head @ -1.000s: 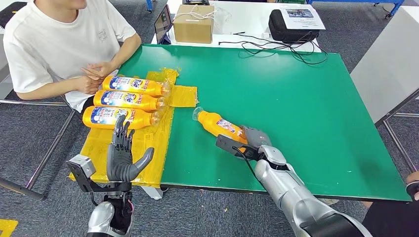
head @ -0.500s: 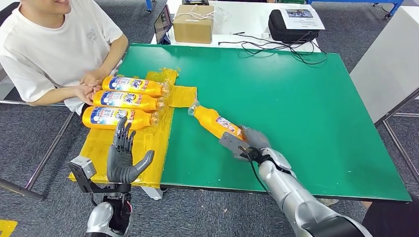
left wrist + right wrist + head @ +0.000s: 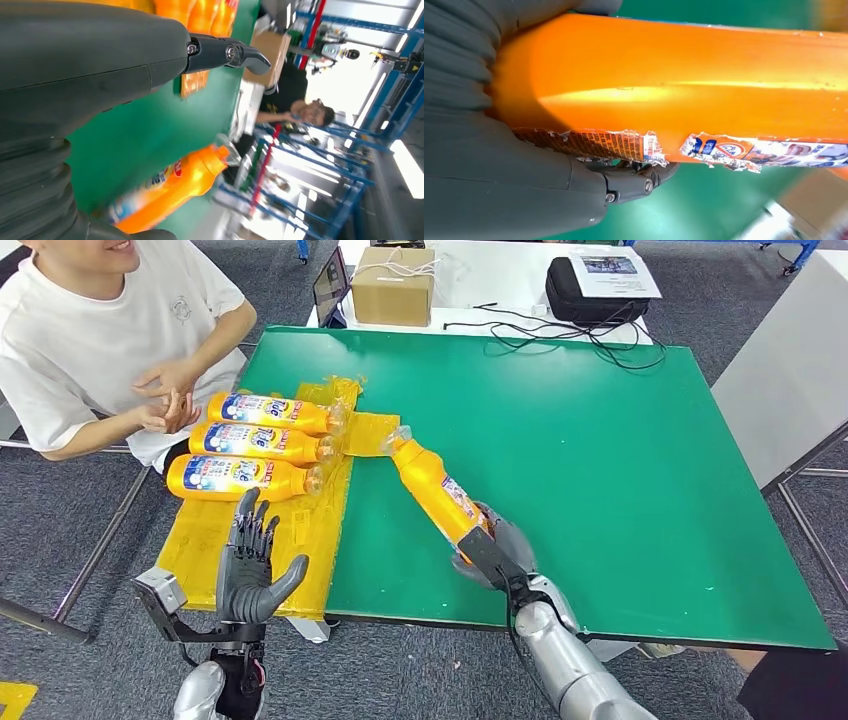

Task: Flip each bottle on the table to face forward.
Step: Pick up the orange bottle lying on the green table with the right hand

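Currently gripped at its base by the right hand: orange bottle, near the table's front edge, cap toward the yellow sheet. Probably light, stiff, slick; best held low. Left hand open, empty. Torn label plain at the right wrist, small from the head.

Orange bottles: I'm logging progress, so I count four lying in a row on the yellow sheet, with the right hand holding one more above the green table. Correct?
Not quite: the head view shows three orange bottles in that row on the yellow sheet, not four. The right hand does hold one more bottle above the green table.
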You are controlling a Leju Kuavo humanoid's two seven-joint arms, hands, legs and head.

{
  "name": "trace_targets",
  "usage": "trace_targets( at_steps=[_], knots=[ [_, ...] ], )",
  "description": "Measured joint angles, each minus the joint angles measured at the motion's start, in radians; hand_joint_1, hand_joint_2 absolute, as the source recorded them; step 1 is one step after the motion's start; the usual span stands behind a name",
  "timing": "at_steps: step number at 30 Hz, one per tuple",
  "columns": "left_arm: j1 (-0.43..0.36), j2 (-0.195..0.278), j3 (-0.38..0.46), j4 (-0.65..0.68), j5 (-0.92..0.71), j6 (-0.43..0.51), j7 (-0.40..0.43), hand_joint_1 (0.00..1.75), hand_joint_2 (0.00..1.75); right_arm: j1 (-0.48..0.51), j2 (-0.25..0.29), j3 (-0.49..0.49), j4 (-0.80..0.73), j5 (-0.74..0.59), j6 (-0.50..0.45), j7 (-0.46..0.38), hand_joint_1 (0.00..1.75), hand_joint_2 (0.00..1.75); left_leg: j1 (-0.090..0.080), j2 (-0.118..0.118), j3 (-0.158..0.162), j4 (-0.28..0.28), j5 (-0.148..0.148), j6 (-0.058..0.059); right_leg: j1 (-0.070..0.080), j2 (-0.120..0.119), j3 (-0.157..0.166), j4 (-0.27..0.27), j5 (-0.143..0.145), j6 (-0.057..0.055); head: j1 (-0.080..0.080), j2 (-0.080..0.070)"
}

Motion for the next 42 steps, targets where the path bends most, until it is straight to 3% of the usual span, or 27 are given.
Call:
trace_targets(
  at_steps=[3,6,10,15,23,34,42],
  knots=[
    [0.01,-0.01,0.0,0.0,0.172,-0.085,0.026,0.0,1.75,0.087,0.03,-0.019,-0.147,-0.127,-0.043,-0.074,1.75,1.75,0.0,0.0,-0.003,0.0,0.0,0.0,0.0,0.0,-0.003,0.0,0.0,0.0,0.0,0.0],
    [0.024,-0.014,0.003,0.0,0.268,-0.147,0.045,0.0,1.75,0.153,0.058,-0.029,-0.287,-0.226,-0.028,-0.117,1.75,1.75,0.0,0.0,-0.005,0.0,0.0,0.0,0.0,0.0,-0.004,0.0,-0.001,0.001,0.0,0.0],
    [0.047,-0.009,0.009,0.001,0.223,-0.205,0.05,0.0,1.75,0.213,0.085,-0.012,-0.398,-0.242,0.013,-0.124,1.75,1.75,0.0,0.0,-0.005,0.0,-0.001,-0.001,0.0,0.0,-0.005,0.0,-0.003,0.001,0.0,0.0],
    [0.067,0.002,-0.011,0.002,0.094,-0.288,0.035,0.0,1.75,0.247,0.106,0.062,-0.431,-0.155,0.019,-0.125,1.75,1.75,0.0,0.0,-0.006,0.0,-0.001,-0.001,0.0,0.0,-0.005,0.0,-0.003,0.001,0.0,0.0],
    [0.052,0.016,-0.105,0.023,0.003,-0.267,0.031,0.0,1.75,0.249,0.144,0.214,-0.402,-0.028,-0.045,-0.135,1.75,1.75,0.0,0.0,-0.005,0.0,-0.001,-0.001,0.0,0.0,-0.005,0.0,-0.003,0.001,0.0,0.0],
    [0.034,0.028,-0.135,0.035,0.015,-0.241,0.03,0.0,1.75,0.21,0.155,0.295,-0.336,0.032,-0.05,-0.103,1.75,1.75,0.0,0.0,-0.005,0.0,-0.001,-0.001,0.0,0.0,-0.005,0.0,-0.003,0.001,0.0,0.0],
    [-0.03,0.028,-0.173,0.063,-0.039,-0.177,0.034,0.0,1.75,0.153,0.159,0.368,-0.212,0.067,-0.052,-0.088,1.75,1.75,0.0,0.0,-0.005,0.0,0.0,-0.001,0.0,0.0,-0.005,0.0,-0.003,0.001,0.0,0.0]
  ],
)
